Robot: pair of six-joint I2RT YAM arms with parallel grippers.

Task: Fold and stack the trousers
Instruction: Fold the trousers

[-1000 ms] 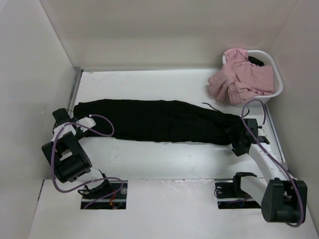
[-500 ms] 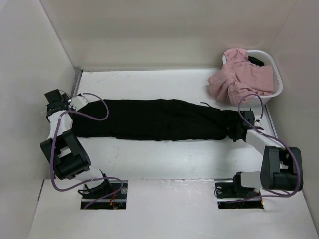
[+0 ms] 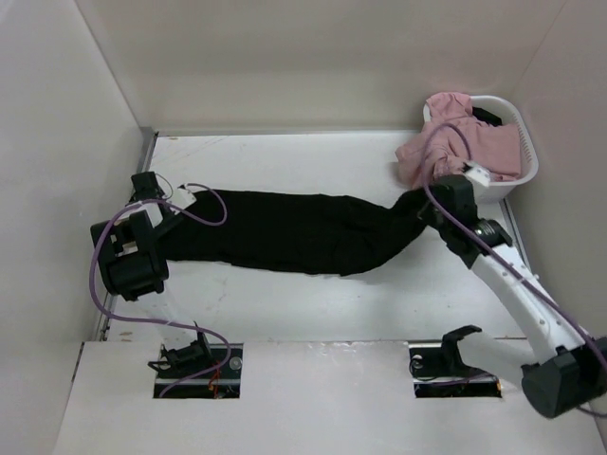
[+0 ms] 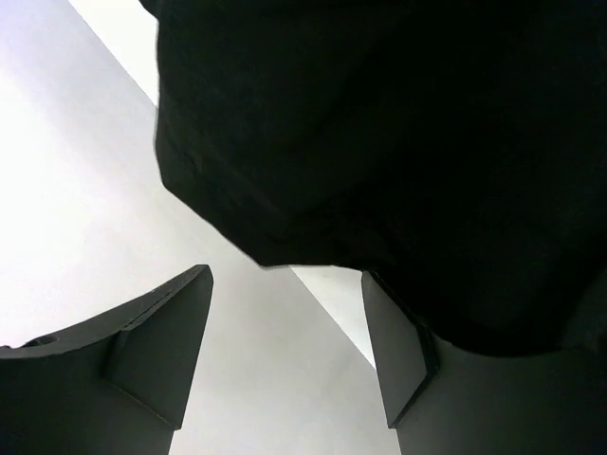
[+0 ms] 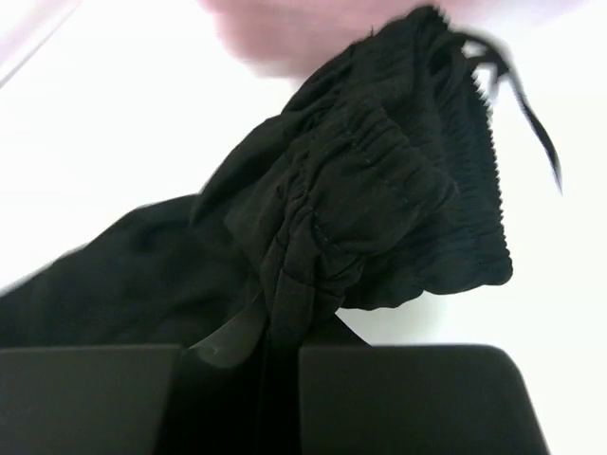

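- The trousers (image 3: 285, 232) lie stretched leftward from the basket (image 3: 527, 172).
- Right gripper (image 5: 275, 353) clamps their gathered waistband just beside the basket.
- Left gripper (image 4: 285, 277) stands released at their end farthest from the basket.

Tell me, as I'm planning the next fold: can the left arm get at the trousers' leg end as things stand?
Probably yes. The left pincer is open right at the trousers' hem, with nothing between; the right pincer only holds the waistband.
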